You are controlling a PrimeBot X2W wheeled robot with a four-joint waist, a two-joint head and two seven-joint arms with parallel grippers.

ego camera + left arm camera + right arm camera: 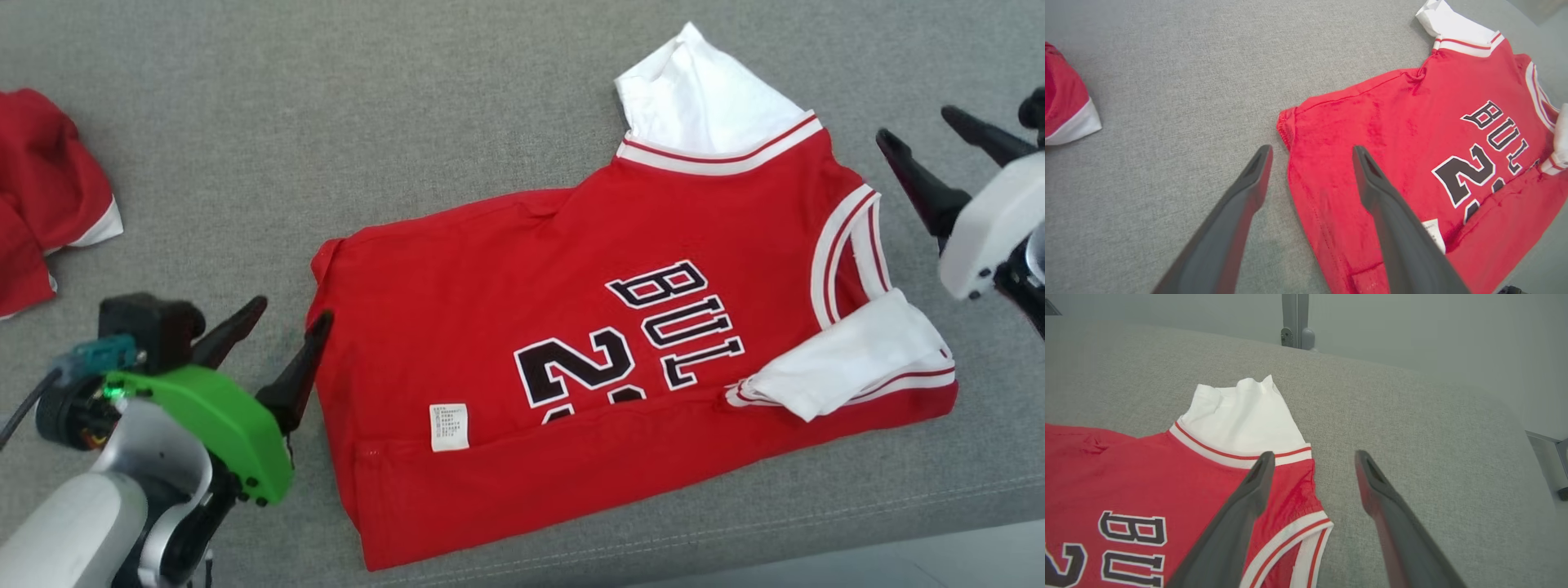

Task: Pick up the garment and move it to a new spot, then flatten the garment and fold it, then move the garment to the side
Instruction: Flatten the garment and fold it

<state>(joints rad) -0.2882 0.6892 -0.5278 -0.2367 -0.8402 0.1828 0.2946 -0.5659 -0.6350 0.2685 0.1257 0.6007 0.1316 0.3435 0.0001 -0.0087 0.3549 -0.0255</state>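
The garment (588,327) is a red jersey with white sleeves and black lettering, lying folded on the grey cloth surface; it also appears in the left wrist view (1412,155) and the right wrist view (1147,486). My left gripper (286,327) hovers at the jersey's left edge, open, with nothing between its fingers (1310,155). Off the jersey's right side, near the collar, my right gripper (927,131) stands open and empty as well (1312,461). One right finger (1249,498) hangs over the red shoulder.
A second red and white piece of clothing (41,196) lies crumpled at the far left. The grey surface (326,122) ends at a front edge (816,531) near the bottom right. Behind it stand a pale wall and a metal post (1294,318).
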